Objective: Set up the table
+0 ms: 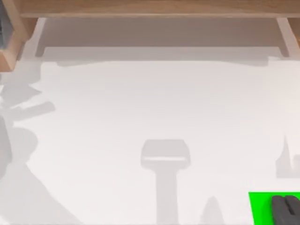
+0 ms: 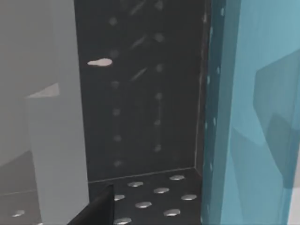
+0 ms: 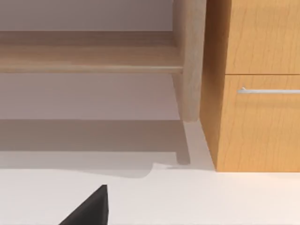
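The table (image 1: 154,103) is a broad white surface, and its light wooden rim (image 1: 150,8) runs along the far edge. The computer mouse (image 1: 286,209) is a dark shape at the near right corner, resting over a bright green square patch (image 1: 260,208). A dark part of my right gripper (image 3: 89,208) pokes into the right wrist view above the white tabletop (image 3: 211,197). In the left wrist view, a dark part of my left gripper (image 2: 96,211) sits low in front of a dark perforated panel (image 2: 140,93).
A wooden cabinet (image 3: 262,131) with a metal drawer handle (image 3: 269,90) stands beside a pale wooden shelf rail (image 3: 89,58). A teal panel (image 2: 253,117) and a grey block (image 2: 51,140) flank the perforated panel. Soft shadows lie on the table's left side and middle.
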`<state>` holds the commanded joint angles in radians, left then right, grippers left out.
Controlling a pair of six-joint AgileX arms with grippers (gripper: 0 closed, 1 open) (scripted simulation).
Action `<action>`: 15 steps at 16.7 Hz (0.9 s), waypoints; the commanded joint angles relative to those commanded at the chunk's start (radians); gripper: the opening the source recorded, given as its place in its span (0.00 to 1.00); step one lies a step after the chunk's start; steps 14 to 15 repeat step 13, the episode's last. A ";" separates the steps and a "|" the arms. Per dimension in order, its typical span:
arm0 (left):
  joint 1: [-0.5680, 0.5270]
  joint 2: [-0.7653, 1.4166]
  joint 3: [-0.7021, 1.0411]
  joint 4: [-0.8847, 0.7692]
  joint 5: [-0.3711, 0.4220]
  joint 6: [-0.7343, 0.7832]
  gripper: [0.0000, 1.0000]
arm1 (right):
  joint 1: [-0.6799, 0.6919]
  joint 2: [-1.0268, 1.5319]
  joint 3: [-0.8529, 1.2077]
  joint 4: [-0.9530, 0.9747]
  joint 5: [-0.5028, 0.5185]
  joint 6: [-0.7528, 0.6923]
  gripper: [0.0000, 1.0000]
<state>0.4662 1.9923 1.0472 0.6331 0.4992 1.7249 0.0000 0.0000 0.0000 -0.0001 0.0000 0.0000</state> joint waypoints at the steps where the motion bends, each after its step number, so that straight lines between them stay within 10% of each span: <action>1: 0.000 0.000 0.000 0.000 0.000 0.000 1.00 | 0.000 0.000 0.000 0.000 0.000 0.000 1.00; 15: 0.073 -0.133 -0.193 0.046 0.065 0.025 1.00 | 0.000 0.000 0.000 0.000 0.000 0.000 1.00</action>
